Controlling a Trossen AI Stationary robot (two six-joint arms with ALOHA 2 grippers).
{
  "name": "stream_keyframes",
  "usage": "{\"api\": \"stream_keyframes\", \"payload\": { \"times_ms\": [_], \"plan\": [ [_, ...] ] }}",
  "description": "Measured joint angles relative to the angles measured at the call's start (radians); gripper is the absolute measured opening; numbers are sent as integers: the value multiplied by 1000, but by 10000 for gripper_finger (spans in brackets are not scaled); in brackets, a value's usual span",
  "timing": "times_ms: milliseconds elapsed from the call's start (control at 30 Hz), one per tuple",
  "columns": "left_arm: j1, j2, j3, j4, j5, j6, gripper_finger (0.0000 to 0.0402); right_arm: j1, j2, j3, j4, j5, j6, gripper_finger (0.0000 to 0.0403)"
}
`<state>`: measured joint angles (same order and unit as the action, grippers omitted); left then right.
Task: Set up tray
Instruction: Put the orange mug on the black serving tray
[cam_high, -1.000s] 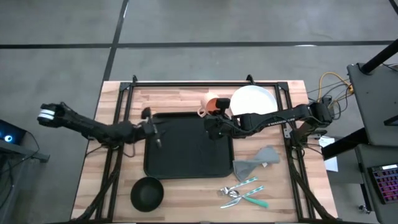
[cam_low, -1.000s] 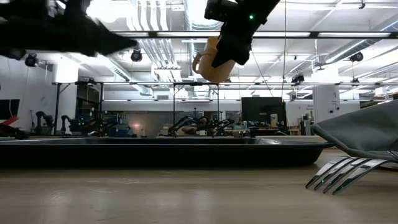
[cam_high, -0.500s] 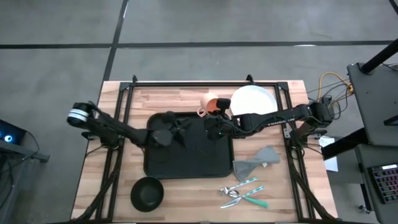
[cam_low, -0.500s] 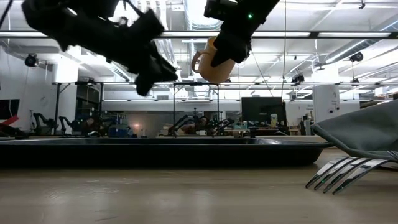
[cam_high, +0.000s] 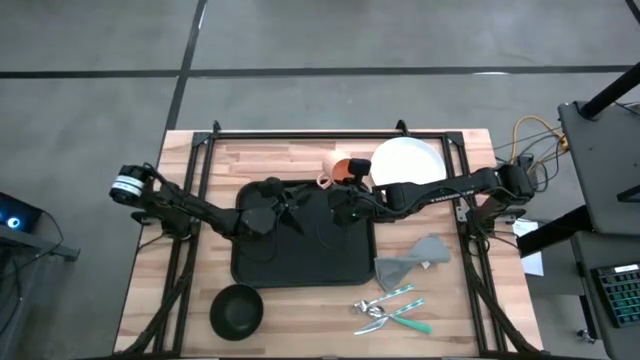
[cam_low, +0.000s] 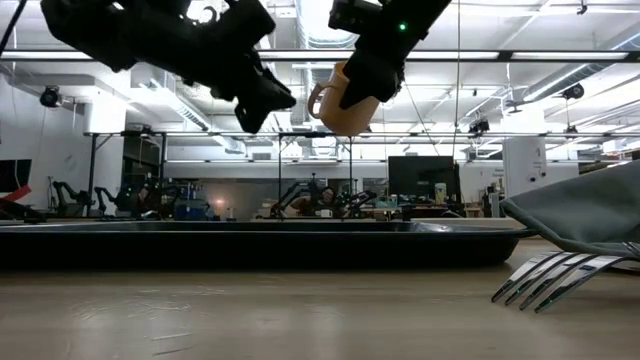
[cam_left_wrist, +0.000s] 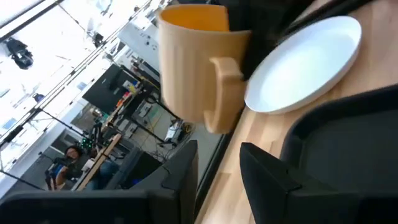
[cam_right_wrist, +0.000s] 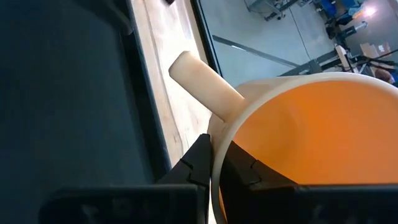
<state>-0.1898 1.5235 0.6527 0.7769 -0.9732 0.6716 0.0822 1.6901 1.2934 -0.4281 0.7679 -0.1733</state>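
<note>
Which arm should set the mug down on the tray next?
Right. Its gripper is shut on the rim of the mug, holding it above the tray. The left gripper hovers beside it, fingers apart and empty.

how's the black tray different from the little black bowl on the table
The tray is a wide, flat rectangle with rounded corners and a low rim; the bowl is small, round and deeper. The tray lies mid-table under both arms; the bowl stands apart beside the tray's near left corner, with no arm over it. Both are black, and nothing rests in either.
</note>
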Motion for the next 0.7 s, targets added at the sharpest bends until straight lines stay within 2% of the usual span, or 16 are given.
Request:
{"api": "stream_keyframes", "payload": {
  "times_ms": [200, 567, 700],
  "plan": [
    [0, -4, 0, 1, 56, -3, 101, 0, 0, -7, 78, -104, -24, 9],
    [-1, -4, 1, 2, 61, -45, 101, 0, 18, -23, 147, -118, -61, 9],
    [-1, -4, 1, 6, 110, -48, 101, 0, 55, -23, 215, -125, -118, 9]
  ]
}}
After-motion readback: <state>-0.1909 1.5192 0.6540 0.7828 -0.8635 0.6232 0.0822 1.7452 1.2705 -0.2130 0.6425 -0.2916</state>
